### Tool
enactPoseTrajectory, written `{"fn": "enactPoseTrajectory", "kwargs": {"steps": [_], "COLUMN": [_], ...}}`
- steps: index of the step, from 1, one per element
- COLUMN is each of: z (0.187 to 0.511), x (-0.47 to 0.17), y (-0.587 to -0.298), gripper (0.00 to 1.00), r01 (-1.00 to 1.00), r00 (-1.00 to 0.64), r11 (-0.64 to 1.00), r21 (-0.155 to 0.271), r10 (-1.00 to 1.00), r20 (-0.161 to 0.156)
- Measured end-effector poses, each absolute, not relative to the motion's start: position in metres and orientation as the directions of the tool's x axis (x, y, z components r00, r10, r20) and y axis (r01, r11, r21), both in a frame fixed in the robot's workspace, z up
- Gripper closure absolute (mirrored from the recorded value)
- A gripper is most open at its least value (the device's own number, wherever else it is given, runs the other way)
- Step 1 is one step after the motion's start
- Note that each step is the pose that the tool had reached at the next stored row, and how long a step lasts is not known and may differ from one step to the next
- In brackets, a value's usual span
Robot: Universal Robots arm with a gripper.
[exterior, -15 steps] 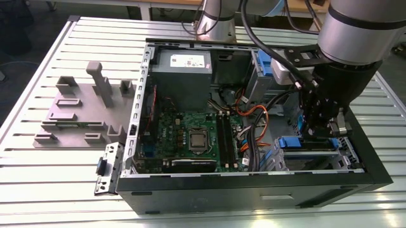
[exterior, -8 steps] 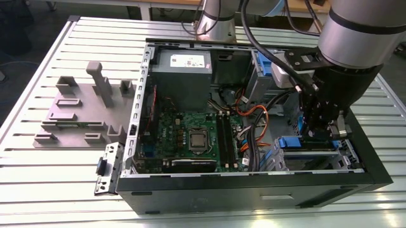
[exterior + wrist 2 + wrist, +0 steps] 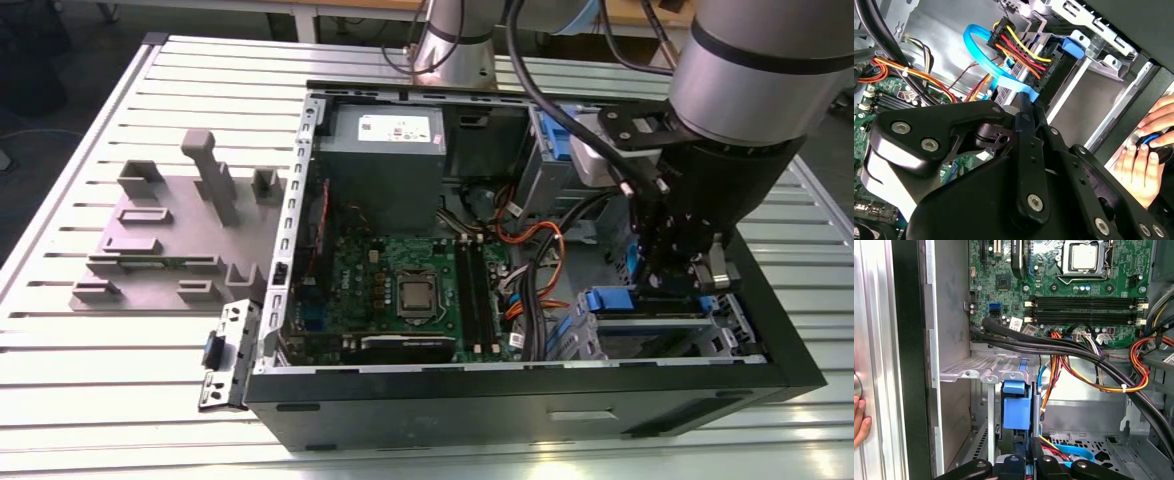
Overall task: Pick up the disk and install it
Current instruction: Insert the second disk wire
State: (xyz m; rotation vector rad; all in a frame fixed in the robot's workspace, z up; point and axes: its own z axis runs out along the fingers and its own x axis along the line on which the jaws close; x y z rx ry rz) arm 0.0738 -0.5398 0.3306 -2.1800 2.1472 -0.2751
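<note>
Two black fingers of the gripper stand pressed together, jaws closed with no gap that we can make out, right at the near end of the disk. We cannot tell whether they pinch anything. The disk stands on edge in the metal drive cage, its blue plastic rail facing us in the first wrist view, at the corner of the open computer case.

In the second wrist view the gripper's tips meet just beside a flat blue data cable and a black connector with red, yellow and black wires. A person's hand rests outside the case wall, around a small dark object.

Beyond the cage we see a thick black cable bundle crossing to the green motherboard, with its memory slots and processor socket. In the exterior view the gripper reaches down into the case on that view's right, touching the disk. Farther back sits the grey power supply. On the exterior view's left, a grey fixture lies on the slatted metal table, right beside the case.
</note>
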Motion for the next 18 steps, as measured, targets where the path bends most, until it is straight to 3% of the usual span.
{"fn": "enactPoseTrajectory", "kwargs": {"steps": [18], "z": [0.3308], "x": [0.0661], "y": [-0.5398], "gripper": [0.84], "r01": [-0.977], "r00": [0.006], "r11": [-0.023], "r21": [-0.211], "r10": [-0.997], "r20": [0.079]}}
